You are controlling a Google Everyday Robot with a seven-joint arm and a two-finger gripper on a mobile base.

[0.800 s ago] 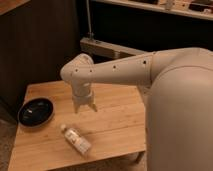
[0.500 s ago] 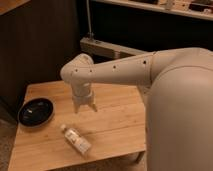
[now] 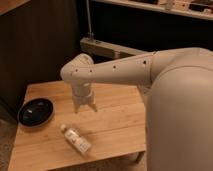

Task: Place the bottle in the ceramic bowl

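The bottle (image 3: pixel 76 139), clear plastic with a white cap and pale label, lies on its side near the front of the wooden table (image 3: pixel 115 120). The ceramic bowl (image 3: pixel 36 111), dark and glossy, sits at the table's left edge and holds nothing. My gripper (image 3: pixel 84 106) points down over the middle of the table, above and slightly right of the bottle and to the right of the bowl. Its fingers (image 3: pixel 93 106) are spread apart with nothing between them.
My white arm (image 3: pixel 165 85) fills the right side of the view and covers the table's right part. A dark wall and a grey rail (image 3: pixel 107 49) stand behind the table. Shelving (image 3: pixel 165 7) runs along the top.
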